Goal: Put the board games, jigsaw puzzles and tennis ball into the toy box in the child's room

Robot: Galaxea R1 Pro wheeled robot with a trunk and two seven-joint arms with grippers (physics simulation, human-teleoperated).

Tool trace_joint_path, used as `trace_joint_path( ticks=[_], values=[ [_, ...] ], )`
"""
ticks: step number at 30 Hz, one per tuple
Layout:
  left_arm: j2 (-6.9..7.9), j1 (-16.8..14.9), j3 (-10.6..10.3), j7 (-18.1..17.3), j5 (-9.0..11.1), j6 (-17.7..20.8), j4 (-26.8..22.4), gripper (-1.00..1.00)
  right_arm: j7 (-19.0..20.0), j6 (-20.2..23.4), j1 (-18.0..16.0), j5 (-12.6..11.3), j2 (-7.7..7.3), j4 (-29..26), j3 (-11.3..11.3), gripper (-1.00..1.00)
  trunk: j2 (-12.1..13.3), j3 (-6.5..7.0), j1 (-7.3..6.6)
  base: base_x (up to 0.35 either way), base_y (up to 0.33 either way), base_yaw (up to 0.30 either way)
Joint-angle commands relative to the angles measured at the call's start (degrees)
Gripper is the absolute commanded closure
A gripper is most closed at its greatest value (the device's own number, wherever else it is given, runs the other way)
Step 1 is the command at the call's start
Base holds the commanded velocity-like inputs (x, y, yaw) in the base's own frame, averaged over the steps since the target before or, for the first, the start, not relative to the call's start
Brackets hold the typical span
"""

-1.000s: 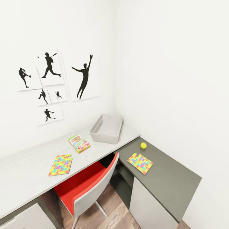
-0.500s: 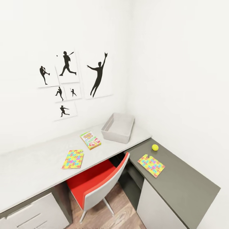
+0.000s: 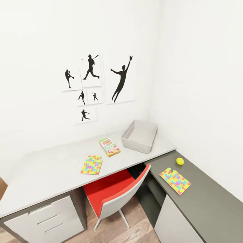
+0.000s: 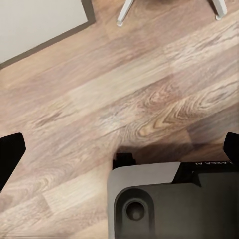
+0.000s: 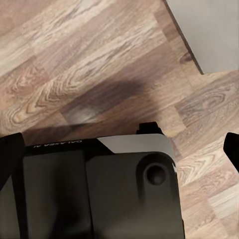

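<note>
The table (image 3: 50,172) runs along the wall and turns into a dark grey end section (image 3: 209,202). On its pale top sit the grey toy box (image 3: 136,145), empty as far as I can see, one board game (image 3: 109,146) and one jigsaw puzzle (image 3: 91,164). A second jigsaw puzzle (image 3: 174,181) and the tennis ball (image 3: 180,161) lie on the dark section. The bed is out of view. My left gripper (image 4: 119,154) and right gripper (image 5: 124,149) hang open over the wooden floor, nothing between their fingers.
A red and grey chair (image 3: 114,194) is pushed under the table at the corner. White drawers (image 3: 44,219) sit under the table's left part. Black silhouette pictures (image 3: 98,84) hang on the wall. Wood floor (image 3: 114,229) lies in front.
The whole head picture has shifted rightward, so the camera has moved; more of the table's left end and its drawers show. The things on the table have not moved.
</note>
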Motion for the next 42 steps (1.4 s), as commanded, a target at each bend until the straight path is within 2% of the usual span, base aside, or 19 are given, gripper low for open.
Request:
trace_joint_path(
  ticks=[1,25,42],
  values=[
    [0.01,0.0,0.0,-0.2,0.0,0.3,-0.1,-1.0,-0.1,0.3,0.0,-0.4,0.04,-0.2,-0.2,-1.0,-0.1,-0.13,0.03,0.0,0.0,0.288],
    [0.01,0.0,0.0,-0.2,-0.1,0.3,-0.1,-1.0,-0.1,0.3,0.0,-0.3,0.04,-0.2,-0.2,-1.0,-0.1,0.56,0.03,0.0,0.0,0.274],
    [0.0,0.0,0.0,-0.2,0.0,0.3,-0.1,-1.0,-0.1,0.3,0.0,-0.4,0.04,-0.2,-0.2,-1.0,-0.1,1.41,0.03,0.0,0.0,0.192]
  ],
)
